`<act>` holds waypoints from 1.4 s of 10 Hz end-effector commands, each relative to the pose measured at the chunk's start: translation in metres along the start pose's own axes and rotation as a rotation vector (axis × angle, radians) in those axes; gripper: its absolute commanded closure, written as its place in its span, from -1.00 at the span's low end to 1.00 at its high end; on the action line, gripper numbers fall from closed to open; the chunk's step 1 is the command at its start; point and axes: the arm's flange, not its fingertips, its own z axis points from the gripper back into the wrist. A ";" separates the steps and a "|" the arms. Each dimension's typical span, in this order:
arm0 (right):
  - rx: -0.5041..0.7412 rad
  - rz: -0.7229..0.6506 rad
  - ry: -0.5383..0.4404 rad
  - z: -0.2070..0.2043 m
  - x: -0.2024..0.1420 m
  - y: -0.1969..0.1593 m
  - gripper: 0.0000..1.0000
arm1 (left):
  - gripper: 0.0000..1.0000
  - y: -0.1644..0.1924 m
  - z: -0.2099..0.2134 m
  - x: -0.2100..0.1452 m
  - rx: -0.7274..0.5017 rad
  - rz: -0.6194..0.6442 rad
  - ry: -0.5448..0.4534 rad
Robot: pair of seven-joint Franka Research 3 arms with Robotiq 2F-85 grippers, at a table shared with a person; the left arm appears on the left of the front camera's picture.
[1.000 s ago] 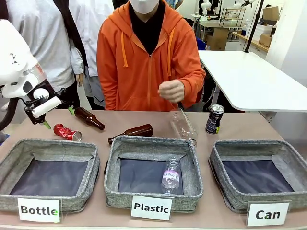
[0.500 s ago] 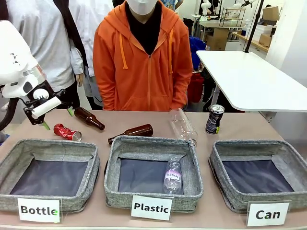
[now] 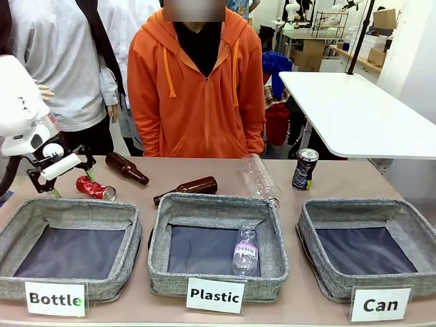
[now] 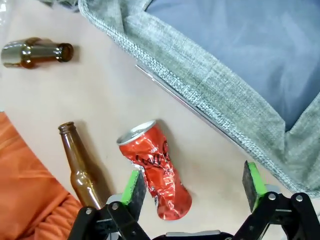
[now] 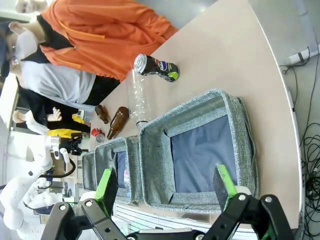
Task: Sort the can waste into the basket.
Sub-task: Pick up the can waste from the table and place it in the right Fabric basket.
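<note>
Left jaws spread, crushed shiny red can (image 4: 156, 175) below, lying sideways

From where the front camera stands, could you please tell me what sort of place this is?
Probably a robotics lab set up for waste sorting: a white robot arm at the table, the labelled Bottle bin, Plastic bin and Can basket, and cardboard boxes farther back.

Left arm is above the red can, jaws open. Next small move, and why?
Probably shift the left gripper slightly toward the nearer brown bottle before lowering. The crushed red can lies beside one green pad, not mid-gap. The jaws are open, and the can's long sides face them.
</note>
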 end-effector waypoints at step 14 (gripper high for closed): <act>0.024 0.023 -0.012 0.001 0.002 -0.002 -1.00 | 1.00 0.047 -0.052 -0.039 -0.154 0.124 0.011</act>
